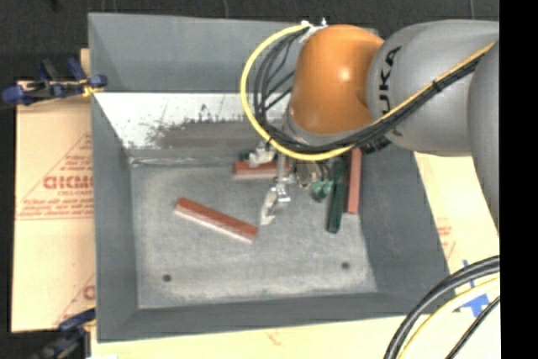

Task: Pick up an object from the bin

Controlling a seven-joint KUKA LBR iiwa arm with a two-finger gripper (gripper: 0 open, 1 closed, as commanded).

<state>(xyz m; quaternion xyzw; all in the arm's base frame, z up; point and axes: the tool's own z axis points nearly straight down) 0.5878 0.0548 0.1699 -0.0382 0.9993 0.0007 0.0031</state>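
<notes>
My gripper (271, 210) hangs below the orange wrist cover in the middle of the bin, one metal fingertip showing just right of a long reddish-brown bar (215, 219) that lies slanted on the bin floor. Behind the gripper, against the back wall, lies another reddish bar (252, 170). To the right lie a dark green stick (337, 202) with a small green piece (320, 191) beside it, and a reddish strip (355, 181) standing along the right side.
The arm and its orange cover hide the back right of the bin. The left and front of the bin floor are bare grey metal.
</notes>
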